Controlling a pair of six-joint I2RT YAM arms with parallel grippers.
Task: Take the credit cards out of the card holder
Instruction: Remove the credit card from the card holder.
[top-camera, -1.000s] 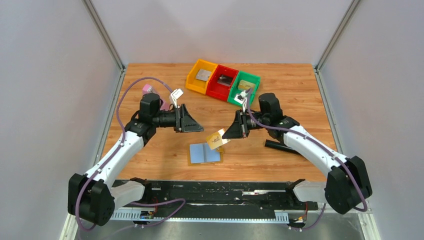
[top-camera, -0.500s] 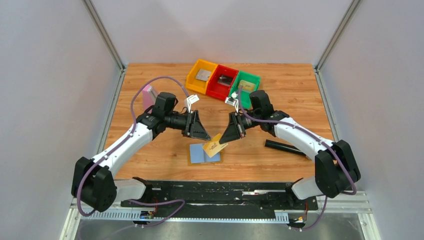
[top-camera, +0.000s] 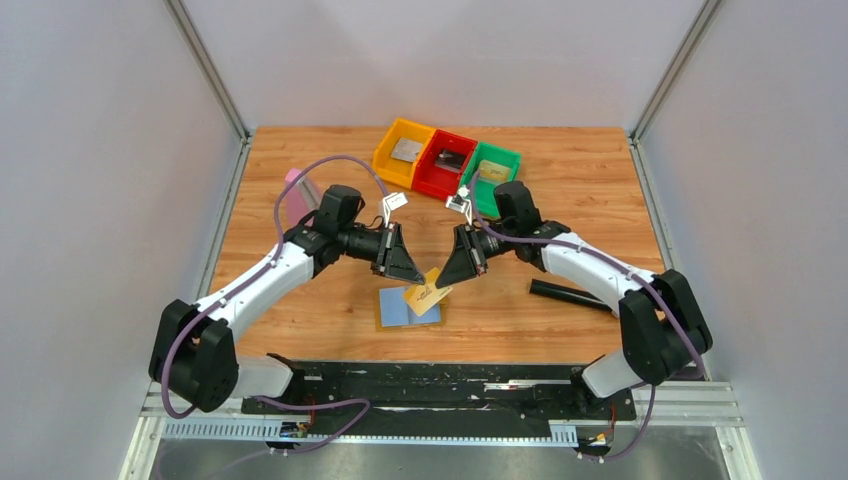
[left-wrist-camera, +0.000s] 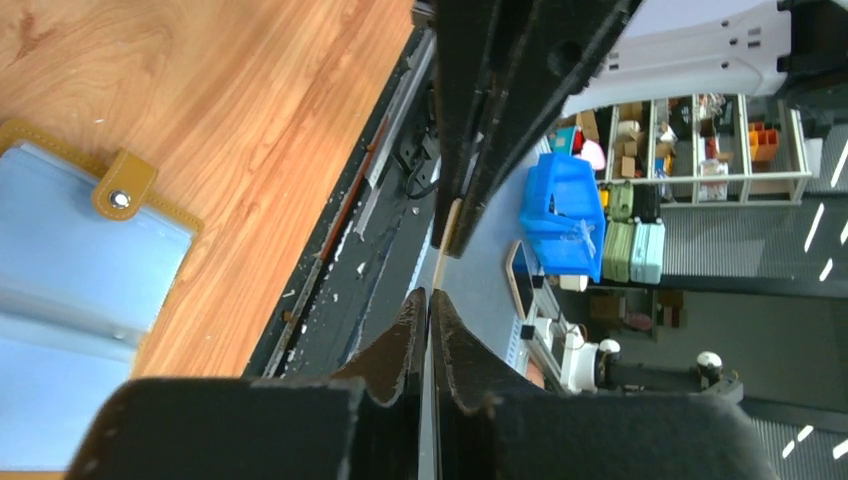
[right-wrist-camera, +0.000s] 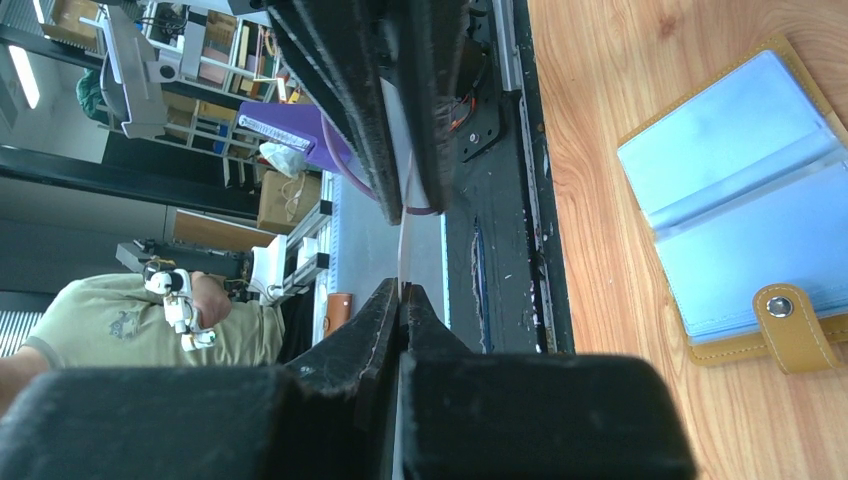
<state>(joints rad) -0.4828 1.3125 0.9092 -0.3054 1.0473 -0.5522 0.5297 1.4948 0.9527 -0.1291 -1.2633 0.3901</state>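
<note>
**Meeting in mid-air**

Pinched flat in the right claw (top-camera: 446, 281), a thin golden rectangular credit card (top-camera: 427, 292) hangs tilted above the wooden table (top-camera: 600, 170), clear of its surface. The left claw (top-camera: 411, 274) faces it from the other side. Its fingers (left-wrist-camera: 400, 340) are drawn to a narrow slit, with the card's free edge right at their tips (whether they actually grip it, I cannot tell).

Just below, the flat bifold card holder (top-camera: 395, 308) lies open on the table, light blue inside with a mustard-tan border. Its small tan tab (left-wrist-camera: 120, 186), set with a metal stud, sticks out from one edge. Seen from above, the held card overlaps the holder's right half.

At the far side three plastic bins stand in a row:
- a yellow bin (top-camera: 383, 158) with a silver-grey card (top-camera: 405, 150)
- a red bin (top-camera: 447, 136) with a dark grey card (top-camera: 450, 160)
- a green bin (top-camera: 515, 158) with another golden card (top-camera: 490, 170)

A black rod (top-camera: 570, 293) lies near the right arm, and a pink block (top-camera: 297, 180) sits behind the left.
</note>
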